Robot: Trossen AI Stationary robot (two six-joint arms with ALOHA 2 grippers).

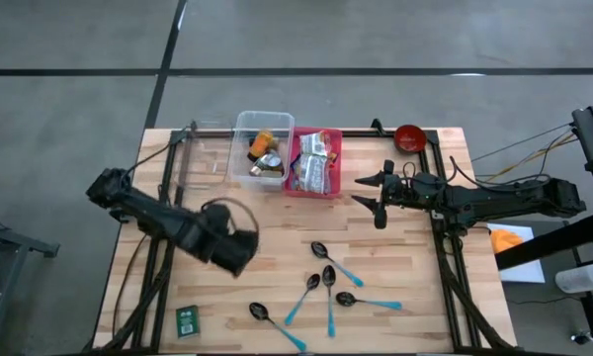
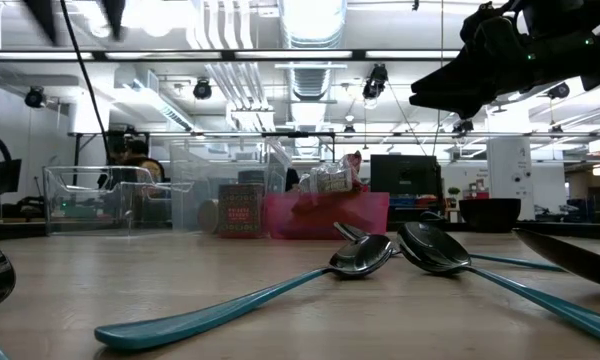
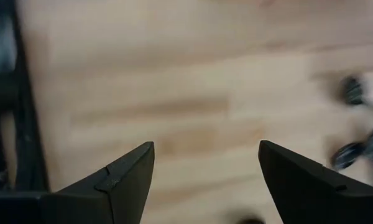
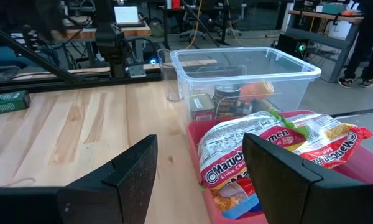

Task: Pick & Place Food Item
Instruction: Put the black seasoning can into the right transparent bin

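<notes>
A clear plastic bin point(image 1: 262, 148) at the table's far side holds cans and an orange item point(image 4: 236, 99). Beside it on the right, a pink bin point(image 1: 314, 163) holds ramen packets point(image 4: 267, 149). My left gripper point(image 1: 239, 252) hangs open over bare wood left of the table's middle, fingers pointing down point(image 3: 205, 146). My right gripper point(image 1: 368, 193) stands open and about level, just right of the pink bin, with the ramen packets right ahead of its fingers point(image 4: 199, 140). Neither gripper holds anything.
Several teal-handled spoons point(image 1: 326, 287) lie at the near middle. A small green box point(image 1: 186, 319) sits at the near left corner, and a red bowl point(image 1: 408, 136) at the far right. An empty clear bin point(image 4: 173, 81) stands left of the clear bin.
</notes>
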